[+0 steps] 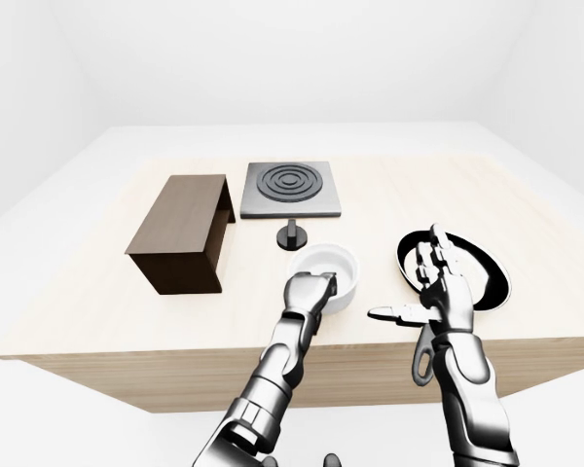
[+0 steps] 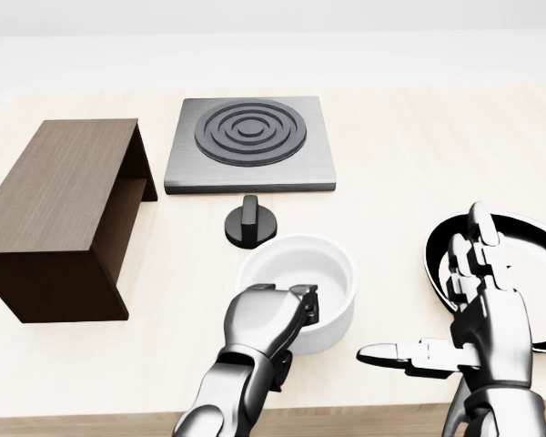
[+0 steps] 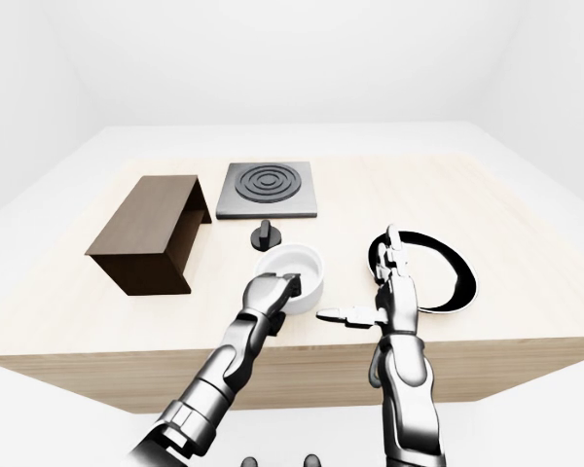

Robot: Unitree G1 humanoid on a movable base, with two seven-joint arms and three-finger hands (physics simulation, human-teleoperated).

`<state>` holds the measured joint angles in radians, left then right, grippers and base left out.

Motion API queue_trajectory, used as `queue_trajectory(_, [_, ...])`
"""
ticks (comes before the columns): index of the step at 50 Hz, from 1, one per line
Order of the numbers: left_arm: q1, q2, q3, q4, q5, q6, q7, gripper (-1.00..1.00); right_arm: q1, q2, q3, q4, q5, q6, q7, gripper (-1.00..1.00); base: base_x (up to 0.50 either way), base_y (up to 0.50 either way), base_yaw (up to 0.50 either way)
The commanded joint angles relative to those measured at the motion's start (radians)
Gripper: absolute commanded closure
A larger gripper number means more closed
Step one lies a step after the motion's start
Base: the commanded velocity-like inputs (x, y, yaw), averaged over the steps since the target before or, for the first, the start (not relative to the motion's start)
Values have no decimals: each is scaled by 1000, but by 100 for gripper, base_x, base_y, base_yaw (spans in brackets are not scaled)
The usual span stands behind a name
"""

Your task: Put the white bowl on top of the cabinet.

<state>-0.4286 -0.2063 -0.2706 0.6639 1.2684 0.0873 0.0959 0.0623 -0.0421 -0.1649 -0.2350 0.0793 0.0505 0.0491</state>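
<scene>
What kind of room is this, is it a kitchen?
Probably a pretend kitchen: a square grey stove plate with dark rings, a black frying pan and a round white bowl sit on a pale wooden counter.

Bright, even, diffuse light from overhead; no visible lamp. Render sharp throughout, no blur, no edge distortion. Pale worktop (image 2: 409, 146) near washed out vs. white surrounds. Soft, faint shadows under cabinet (image 2: 59, 214) and white bowl (image 2: 323, 273). Specular highlights on metallic left robot hand (image 2: 266, 320) and right robot hand (image 2: 478, 309).
</scene>
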Motion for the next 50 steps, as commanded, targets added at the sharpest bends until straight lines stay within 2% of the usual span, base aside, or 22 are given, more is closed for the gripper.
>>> queue_trajectory(1, [-9,-2,8,8,5,0,37,100,-3,-2,-6,-3,7,6,1,-100,0,0,0])
queue_trajectory(9, [-14,3,13,13,0,0,40,100,-5,1,0,4,3,0,-3,-100,0,0,0])
queue_trajectory(15, [-12,16,17,-31,2,0,13,100,2,0,0,-5,5,2,2,-100,0,0,0])
queue_trajectory(21, [-2,35,22,-125,21,0,-50,100,14,5,6,-15,-1,-2,5,-100,0,0,0])
queue_trajectory(24, [7,49,24,-204,45,0,-110,100,13,5,7,-15,-2,-2,6,-100,0,0,0])
queue_trajectory(41, [18,69,44,-343,110,0,-223,100,15,9,19,0,-14,-14,5,-100,0,0,0])
queue_trajectory(50, [7,75,57,-442,168,0,-318,100,22,12,31,3,-22,-20,6,-100,0,0,0])
